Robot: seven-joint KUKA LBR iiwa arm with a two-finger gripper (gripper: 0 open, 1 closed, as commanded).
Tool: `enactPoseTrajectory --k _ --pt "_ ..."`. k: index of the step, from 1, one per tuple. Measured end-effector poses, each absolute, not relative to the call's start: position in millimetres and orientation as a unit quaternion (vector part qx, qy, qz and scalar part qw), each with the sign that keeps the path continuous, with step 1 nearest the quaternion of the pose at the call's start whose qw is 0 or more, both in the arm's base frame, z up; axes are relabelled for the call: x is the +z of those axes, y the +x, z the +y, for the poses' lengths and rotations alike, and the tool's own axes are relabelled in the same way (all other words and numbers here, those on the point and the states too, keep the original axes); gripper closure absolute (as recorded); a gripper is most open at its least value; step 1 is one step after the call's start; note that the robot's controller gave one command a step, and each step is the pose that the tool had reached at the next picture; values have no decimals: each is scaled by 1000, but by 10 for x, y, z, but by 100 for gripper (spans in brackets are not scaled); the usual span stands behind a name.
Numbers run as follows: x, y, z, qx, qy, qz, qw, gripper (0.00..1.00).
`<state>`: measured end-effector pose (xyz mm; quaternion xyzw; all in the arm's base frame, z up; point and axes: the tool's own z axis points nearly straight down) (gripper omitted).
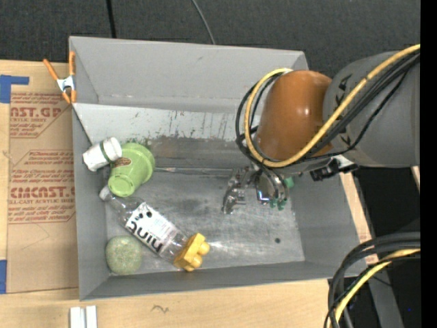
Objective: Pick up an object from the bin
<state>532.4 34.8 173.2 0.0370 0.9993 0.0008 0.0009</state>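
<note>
My gripper (235, 194) hangs low over the bare floor on the right side of the bin, under the arm's orange cover. No loose thing lies beneath it. The nearest thing is a yellow toy block (192, 251) near the front wall, to the gripper's lower left. Touching the block is a clear plastic bottle (151, 229) with a black and white label, lying on its side. A light green cup (131, 169) lies tipped over at the left.
A white capped container (102, 154) rests against the green cup by the left wall. A pale green ball (123, 255) sits in the front left corner. The arm and its cables cover the bin's right rim.
</note>
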Motion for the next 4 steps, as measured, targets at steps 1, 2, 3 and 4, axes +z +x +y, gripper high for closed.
enactPoseTrajectory --k 1,2,3,4 --pt "1750 5396 712 0 56 998 -1 100" --pt "2321 5401 385 1 56 998 -2 100" --pt "1837 5442 646 0 145 989 0 100" --pt "1839 5444 645 0 145 989 0 100"
